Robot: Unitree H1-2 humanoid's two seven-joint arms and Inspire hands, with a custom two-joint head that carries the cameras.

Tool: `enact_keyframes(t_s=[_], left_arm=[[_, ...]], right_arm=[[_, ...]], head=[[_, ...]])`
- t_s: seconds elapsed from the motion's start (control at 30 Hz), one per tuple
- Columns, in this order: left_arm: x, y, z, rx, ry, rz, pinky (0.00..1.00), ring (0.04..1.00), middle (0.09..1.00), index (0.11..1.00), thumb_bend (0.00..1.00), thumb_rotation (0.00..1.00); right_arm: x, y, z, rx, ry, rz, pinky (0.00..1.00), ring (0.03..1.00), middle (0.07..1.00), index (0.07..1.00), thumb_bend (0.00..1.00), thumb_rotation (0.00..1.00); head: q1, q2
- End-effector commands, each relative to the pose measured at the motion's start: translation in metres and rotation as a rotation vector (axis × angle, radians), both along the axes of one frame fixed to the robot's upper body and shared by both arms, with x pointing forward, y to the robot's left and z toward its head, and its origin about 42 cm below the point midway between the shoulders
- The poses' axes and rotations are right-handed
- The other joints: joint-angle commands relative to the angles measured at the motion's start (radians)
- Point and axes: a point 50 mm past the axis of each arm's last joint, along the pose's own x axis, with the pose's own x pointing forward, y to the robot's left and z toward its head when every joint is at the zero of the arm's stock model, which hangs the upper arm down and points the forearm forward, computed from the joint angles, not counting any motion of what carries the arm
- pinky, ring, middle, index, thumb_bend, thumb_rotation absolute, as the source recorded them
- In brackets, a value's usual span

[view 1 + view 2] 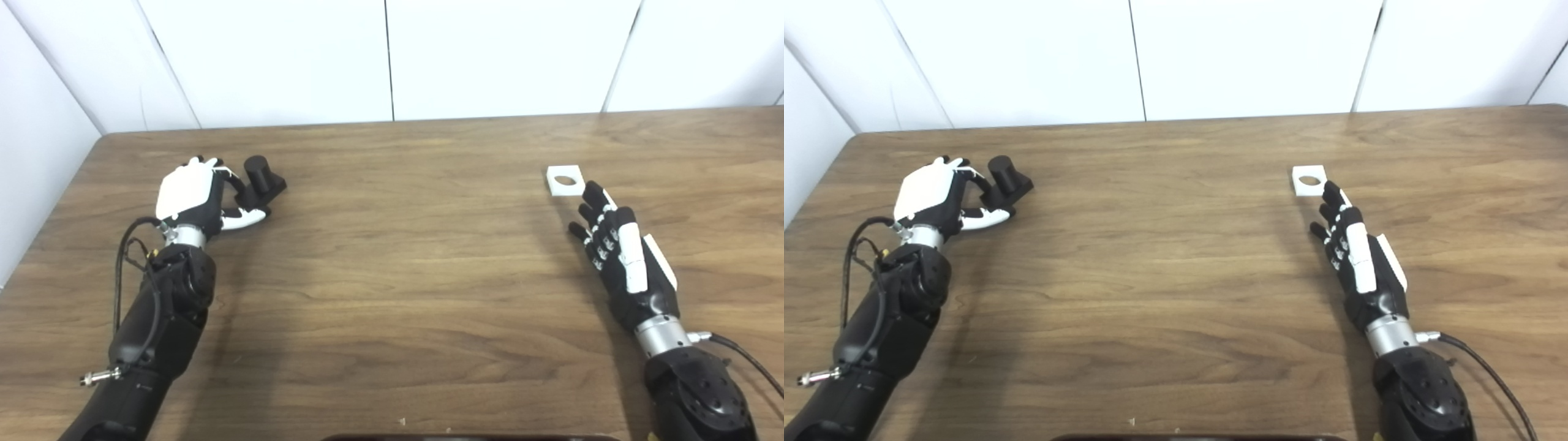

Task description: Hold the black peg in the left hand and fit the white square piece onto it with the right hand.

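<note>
The left hand (pixel 193 199) curled loosely around the black peg (pixel 262 179), not plainly gripping, while the open right hand (pixel 618 251) needed to straddle the white square piece (pixel 565 180) squarely before closing.

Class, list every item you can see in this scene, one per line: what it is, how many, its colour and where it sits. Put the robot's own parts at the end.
black peg: one, black, round post on a square base, left side of the table, at the left hand's fingers
white square piece: one, white with a round hole, lying flat on the right side of the table, just beyond the right hand's fingertips
table: one, brown wood grain, filling most of the view
wall panels: white, behind the table's far edge
left hand: one, white and black, fingers curled around the black peg's base
right hand: one, black and white, fingers extended, holding nothing
</note>
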Motion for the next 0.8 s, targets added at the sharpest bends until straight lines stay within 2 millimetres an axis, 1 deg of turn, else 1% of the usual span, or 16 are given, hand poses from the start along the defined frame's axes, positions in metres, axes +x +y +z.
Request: enact_keyframes(t_s=[0.0, 0.03, 0.07, 0.1, 0.17, 0.2, 0.3, 0.53, 0.77], left_arm=[[0.013, 0.003, 0.025, 0.017, -0.101, 0.005, 1.0, 1.0, 0.918, 0.583, 0.7, 0.29], [0.012, 0.003, 0.025, 0.016, -0.103, 0.004, 1.0, 1.0, 0.916, 0.584, 0.69, 0.28], [0.012, 0.003, 0.024, 0.015, -0.108, 0.002, 1.0, 1.0, 0.91, 0.531, 0.59, 0.16], [0.012, 0.002, 0.023, 0.013, -0.11, -0.001, 1.0, 1.0, 0.907, 0.512, 0.55, 0.12], [0.011, 0.002, 0.022, 0.009, -0.116, -0.007, 1.0, 0.997, 0.901, 0.497, 0.52, 0.09], [0.01, 0.001, 0.022, 0.006, -0.118, -0.011, 1.0, 0.993, 0.899, 0.494, 0.52, 0.09], [0.009, 0.0, 0.021, -0.004, -0.13, -0.02, 1.0, 0.986, 0.893, 0.491, 0.51, 0.08], [0.007, -0.001, 0.019, -0.027, -0.153, -0.031, 1.0, 0.968, 0.877, 0.488, 0.51, 0.07], [0.002, -0.004, 0.014, -0.074, -0.156, -0.037, 1.0, 0.971, 0.874, 0.488, 0.51, 0.07]], right_arm=[[0.004, -0.002, 0.016, -0.014, -0.07, 0.012, 0.95, 1.0, 1.0, 0.975, 0.59, 1.0], [0.004, -0.002, 0.016, -0.018, -0.071, 0.013, 0.95, 1.0, 1.0, 0.974, 0.59, 1.0], [0.004, -0.002, 0.017, -0.019, -0.071, 0.014, 0.95, 1.0, 1.0, 0.975, 0.59, 1.0], [0.004, -0.003, 0.017, -0.02, -0.071, 0.014, 0.94, 1.0, 1.0, 0.975, 0.59, 1.0], [0.005, -0.003, 0.017, -0.012, -0.07, 0.018, 0.94, 1.0, 1.0, 0.976, 0.6, 1.0], [0.005, -0.003, 0.017, -0.016, -0.072, 0.019, 0.95, 1.0, 1.0, 0.978, 0.6, 1.0], [0.005, -0.002, 0.018, -0.018, -0.072, 0.02, 0.93, 1.0, 1.0, 0.974, 0.59, 1.0], [0.006, -0.004, 0.019, -0.009, -0.073, 0.018, 0.93, 1.0, 1.0, 0.977, 0.6, 1.0], [0.007, -0.005, 0.02, -0.016, -0.071, 0.024, 0.93, 1.0, 1.0, 0.979, 0.6, 1.0]], head=[[0.002, 0.002], [0.003, 0.003], [0.003, 0.003], [0.004, 0.004], [0.005, 0.004], [0.004, 0.004], [0.004, 0.004], [0.003, 0.006], [-0.001, 0.007]])
